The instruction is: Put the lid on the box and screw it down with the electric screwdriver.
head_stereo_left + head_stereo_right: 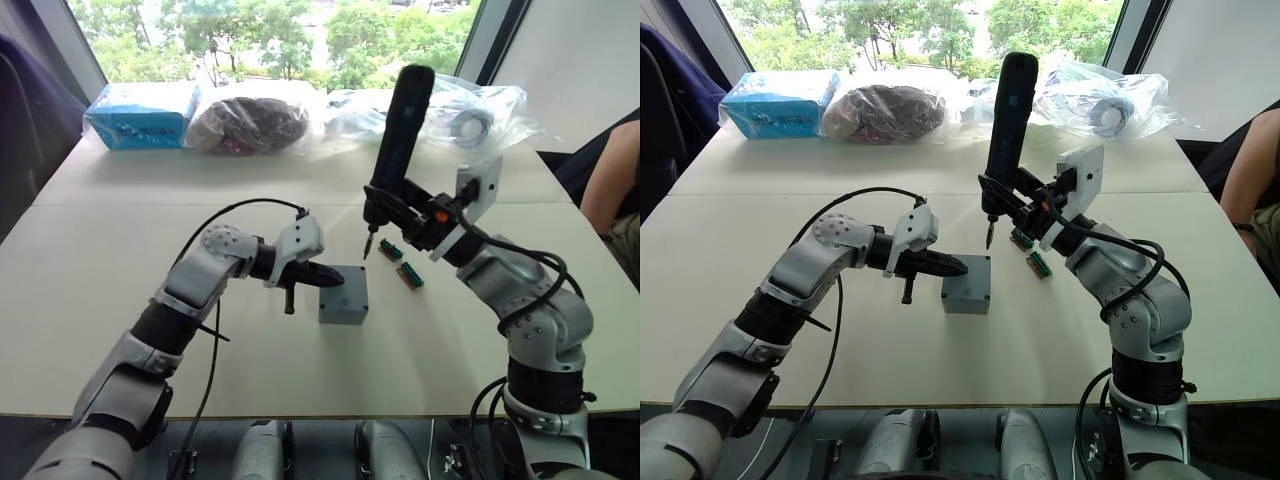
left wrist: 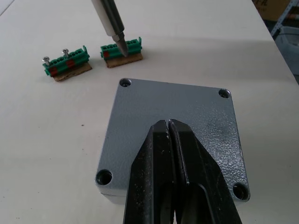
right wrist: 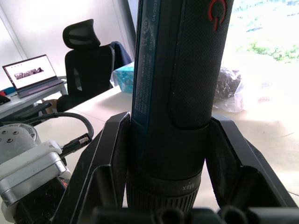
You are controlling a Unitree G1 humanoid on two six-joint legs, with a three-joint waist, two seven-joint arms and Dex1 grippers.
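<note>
The lid (image 2: pixel 173 135) sits on the box (image 1: pixel 343 303) on the tabletop (image 1: pixel 120 260). My left hand (image 2: pixel 169 133), fingers together, is just above the lid. My right hand (image 1: pixel 400 215) clamps the screwdriver (image 1: pixel 398 135) upright, bit just beyond the lid's far edge, near two green pieces (image 2: pixel 91 56).

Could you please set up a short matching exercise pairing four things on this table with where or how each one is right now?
Things:
1. black cylindrical electric screwdriver
2. flat grey square lid
3. two small green terminal pieces
4. blue packet

States:
A. at the table's far edge, by the window
B. seated on the grey box, closed left hand over it
C. held upright in the right hand
D. lying on the table just beyond the box

Pairs: 1-C, 2-B, 3-D, 4-A
</note>
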